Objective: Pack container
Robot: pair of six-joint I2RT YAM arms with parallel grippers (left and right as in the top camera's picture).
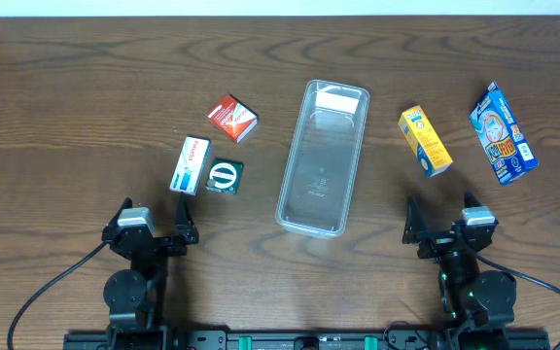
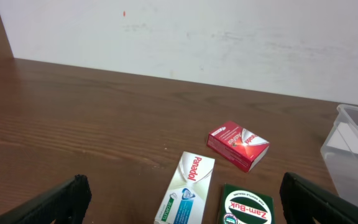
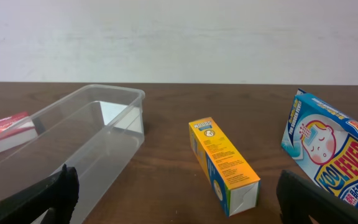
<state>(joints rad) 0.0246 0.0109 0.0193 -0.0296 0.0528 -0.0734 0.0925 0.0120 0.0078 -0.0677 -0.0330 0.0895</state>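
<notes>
Left pincer (image 1: pixel 156 222) and right pincer (image 1: pixel 442 222) are both spread wide and empty, parked at the near edge of the surface (image 1: pixel 86 97).

The container (image 1: pixel 321 165) sits between them, mid-surface, long axis running away from the arms and slightly skewed. It looks empty. There's a pale patch at the far end, and it's unclear whether that's a label or glare.

Handling guess: thin clear plastic, light, with walls that flex a bit and a slick finish. With nothing in it, it'll probably skid if bumped. If it needs steadying, best to pinch a long wall just under the raised rim. The rounded corners give poor purchase.

Left side: a white box (image 1: pixel 191 164) is nearest, with a green box (image 1: pixel 226 176) just beside it, so there's little finger room between those two. A red box (image 1: pixel 232 118) lies further out, on its own.

Right side: a yellow box (image 1: pixel 425 141) is near the container, and a blue box (image 1: pixel 503 134) is further right. They're well apart.

All are light cardboard and likely crush easily, so they want a grip across the narrow faces.

Nothing blocks either arm's reach. The container rim is the one thing to clear on drop-in.
</notes>
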